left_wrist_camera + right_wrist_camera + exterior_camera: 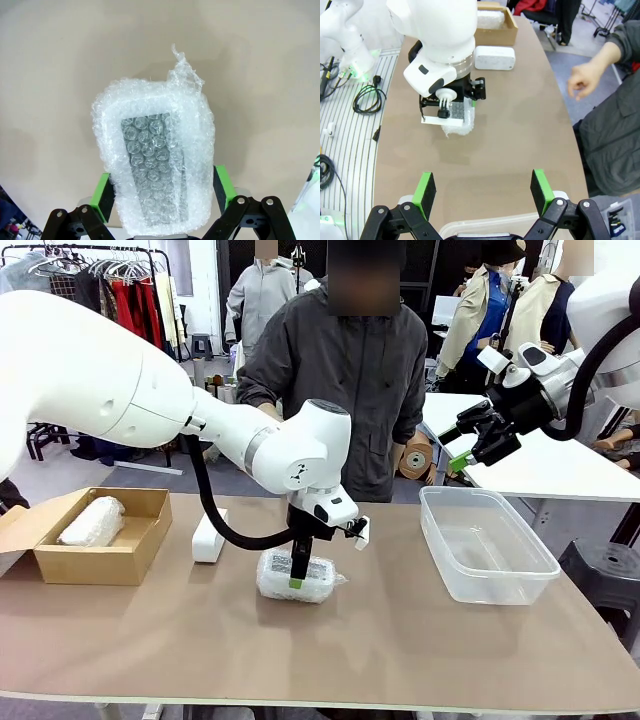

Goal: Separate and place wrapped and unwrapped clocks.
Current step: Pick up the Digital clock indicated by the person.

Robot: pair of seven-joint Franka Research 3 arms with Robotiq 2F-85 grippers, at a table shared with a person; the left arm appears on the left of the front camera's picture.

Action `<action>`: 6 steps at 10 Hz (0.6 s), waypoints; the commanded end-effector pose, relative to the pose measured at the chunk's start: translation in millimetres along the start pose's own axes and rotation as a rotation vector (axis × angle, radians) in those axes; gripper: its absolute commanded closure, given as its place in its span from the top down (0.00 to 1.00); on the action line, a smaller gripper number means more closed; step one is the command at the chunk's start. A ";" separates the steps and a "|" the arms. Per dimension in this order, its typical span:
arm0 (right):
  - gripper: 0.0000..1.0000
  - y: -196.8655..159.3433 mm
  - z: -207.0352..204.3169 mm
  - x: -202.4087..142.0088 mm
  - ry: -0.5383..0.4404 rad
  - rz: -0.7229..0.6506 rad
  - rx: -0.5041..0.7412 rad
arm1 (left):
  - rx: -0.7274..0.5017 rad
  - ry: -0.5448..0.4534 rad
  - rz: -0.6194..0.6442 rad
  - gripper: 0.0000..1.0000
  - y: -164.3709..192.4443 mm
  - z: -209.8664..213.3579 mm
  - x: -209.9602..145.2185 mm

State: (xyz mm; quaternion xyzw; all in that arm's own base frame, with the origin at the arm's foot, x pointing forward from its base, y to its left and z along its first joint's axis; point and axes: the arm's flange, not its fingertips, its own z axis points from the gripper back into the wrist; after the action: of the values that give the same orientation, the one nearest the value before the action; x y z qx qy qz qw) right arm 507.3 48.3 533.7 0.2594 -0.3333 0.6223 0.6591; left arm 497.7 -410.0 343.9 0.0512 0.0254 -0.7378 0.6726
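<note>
Wrapped clock (155,160) on desk (250,60), left gripper (162,192) open astride it; we judge closing and lifting comes next.

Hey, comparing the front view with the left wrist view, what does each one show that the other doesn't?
Front view: the cardboard box with a wrapped clock inside, the bare clock right of it, the clear tub, the person, and the right gripper, open and raised off the table.
Left wrist view: the bubble wrap close up, a dark face under it, and green pads flanking the bundle, jaws open.
Both: the left gripper over the middle wrapped clock on the brown table.
</note>
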 end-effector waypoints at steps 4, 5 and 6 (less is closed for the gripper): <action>1.00 0.8 0.3 1.1 0.001 0.006 -0.001 | 0.031 -0.005 0.024 1.00 -5.1 -15.5 -8.7; 1.00 0.8 0.3 1.1 0.001 0.006 -0.001 | 0.027 -0.003 0.016 0.95 -3.9 -17.2 -10.1; 1.00 0.8 0.3 1.1 0.001 0.006 -0.001 | 0.038 -0.018 0.025 0.75 -3.1 -17.6 -10.3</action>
State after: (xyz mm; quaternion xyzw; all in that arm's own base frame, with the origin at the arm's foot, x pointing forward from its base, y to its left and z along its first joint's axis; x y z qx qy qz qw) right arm 507.3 48.3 533.7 0.2594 -0.3333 0.6223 0.6591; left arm 499.9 -404.2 331.2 0.0499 0.0163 -0.7362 0.6747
